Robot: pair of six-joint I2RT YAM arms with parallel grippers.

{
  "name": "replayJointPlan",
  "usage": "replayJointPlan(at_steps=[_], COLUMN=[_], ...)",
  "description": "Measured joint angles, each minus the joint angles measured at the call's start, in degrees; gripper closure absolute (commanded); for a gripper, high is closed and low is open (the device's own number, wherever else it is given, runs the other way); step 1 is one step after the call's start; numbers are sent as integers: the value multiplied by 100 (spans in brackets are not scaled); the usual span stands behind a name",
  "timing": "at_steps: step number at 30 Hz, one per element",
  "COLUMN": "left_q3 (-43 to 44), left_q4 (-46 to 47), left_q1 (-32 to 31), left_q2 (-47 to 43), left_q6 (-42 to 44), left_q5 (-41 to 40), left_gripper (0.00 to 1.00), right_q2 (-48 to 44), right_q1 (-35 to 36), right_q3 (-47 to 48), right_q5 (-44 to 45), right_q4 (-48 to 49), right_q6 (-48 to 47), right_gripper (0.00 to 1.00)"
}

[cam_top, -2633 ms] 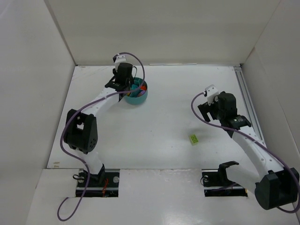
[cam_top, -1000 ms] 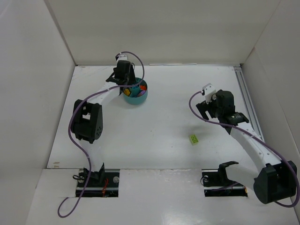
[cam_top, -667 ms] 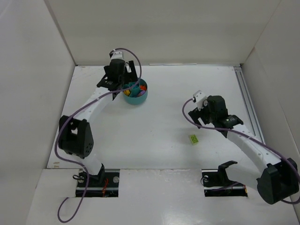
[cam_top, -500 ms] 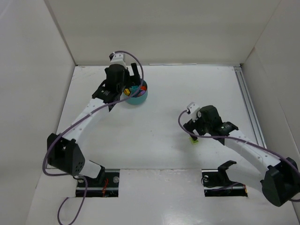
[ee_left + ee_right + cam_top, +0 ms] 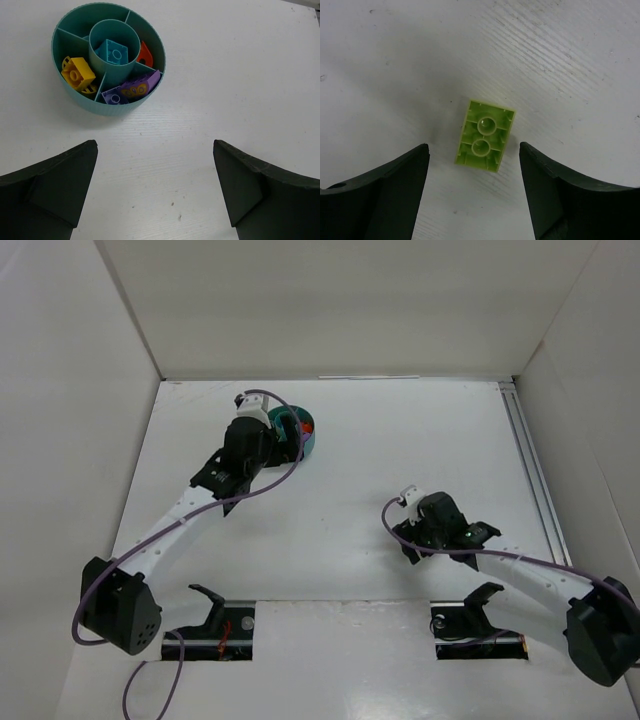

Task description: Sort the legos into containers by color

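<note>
The round teal dish [image 5: 107, 107] stands just ahead of my left gripper [image 5: 154, 142], whose jaws are open and empty over bare table. Its centre cup holds a teal brick [image 5: 116, 51]. The wedge sections around it hold yellow pieces [image 5: 77, 74], purple pieces [image 5: 132, 89] and an orange piece [image 5: 145, 52]. A lime green brick [image 5: 485, 135] lies hollow side up on the table. My right gripper [image 5: 474, 145] is low over it, open, with one finger on each side and a gap to both. From above, the dish [image 5: 305, 430] is partly hidden by the left wrist, and the lime brick is hidden under the right wrist.
White walls close off the table on the left, back and right. A metal rail [image 5: 528, 465] runs along the right edge. Both arm bases sit at the near edge.
My left gripper opened and pulled back from above the dish toward the near side. My right arm swung down and left onto the lime brick, and its jaws have narrowed.
</note>
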Motion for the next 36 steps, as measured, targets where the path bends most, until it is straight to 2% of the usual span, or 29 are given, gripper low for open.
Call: replayJointPlan(at_steps=[2, 3, 5, 6, 10, 13, 17, 24, 27, 36], left_q3=[-20, -26, -28, -28, -28, -28, -76, -452, -481, -422], left_q4=[0, -2, -9, -7, -7, -2, 114, 901, 1143, 1486], left_q1=[-20, -31, -31, -44, -203, -367, -564, -1064, -1285, -1738], left_q2=[-31, -50, -79, -92, -103, -103, -103, 116, 396, 1121], left_q6=[-35, -44, -59, -66, -90, -101, -87, -9, -13, -98], left_q5=[24, 42, 96, 120, 225, 396, 931, 2776, 3379, 3995], left_gripper=[0, 0, 0, 0, 0, 0, 0, 0, 4, 10], right_q2=[81, 105, 138, 144, 146, 131, -96, -938, -1287, -1554], right_q1=[50, 79, 125, 151, 192, 245, 409, 728, 789, 852], right_q3=[0, 0, 0, 0, 0, 0, 0, 79, 225, 452], right_q5=[68, 114, 205, 256, 369, 428, 391, 9, -195, -588], right_q4=[57, 83, 125, 138, 179, 216, 282, 776, 1038, 1543], right_q6=[96, 122, 190, 216, 289, 275, 39, -741, -1034, -1482], right_gripper=[27, 36, 46, 54, 70, 78, 80, 80, 78, 76])
